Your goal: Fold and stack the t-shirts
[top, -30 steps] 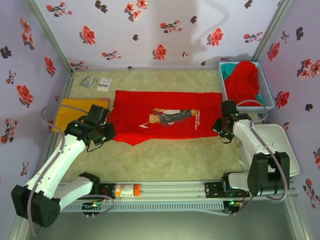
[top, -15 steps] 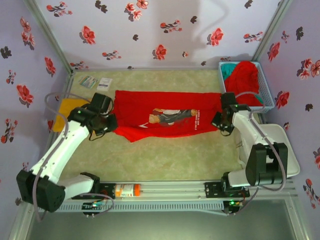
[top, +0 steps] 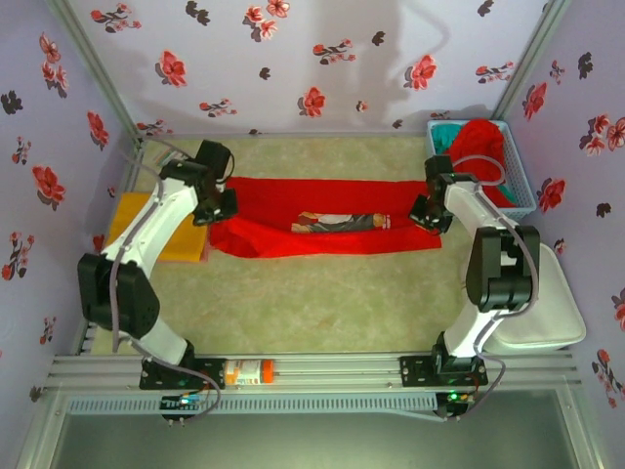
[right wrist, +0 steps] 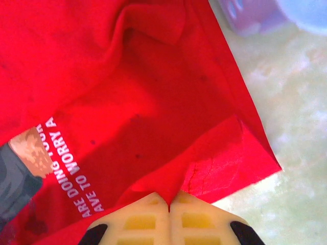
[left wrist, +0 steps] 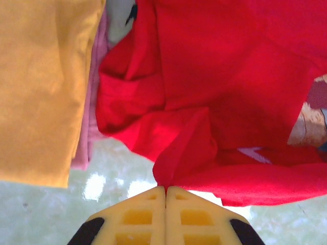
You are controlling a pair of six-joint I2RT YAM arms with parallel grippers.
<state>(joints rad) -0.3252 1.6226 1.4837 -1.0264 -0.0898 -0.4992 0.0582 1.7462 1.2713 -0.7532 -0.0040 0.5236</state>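
1. L pincer (left wrist: pixel 165 189) is clamped closed on a fold of the red printed t-shirt (top: pixel 322 230), left end.
2. R pincer (right wrist: pixel 169 201) is clamped closed on its right hem.
3. Shirt is stretched across mid bench (top: pixel 322 293), w/ orange-yellow t-shirt (left wrist: pixel 41 87) beside it.
4. Far right: a red t-shirt (top: pixel 480 147) & a teal t-shirt (top: pixel 444 132) are held in the basket (top: pixel 522 186).

I see lilac walls (top: pixel 322 59) printed with red and dark flowers, closing in the back and both sides. Grey metal posts (top: pixel 98 73) stand in the back corners. The tabletop (top: pixel 322 293) has a pale greenish mat, evenly lit.
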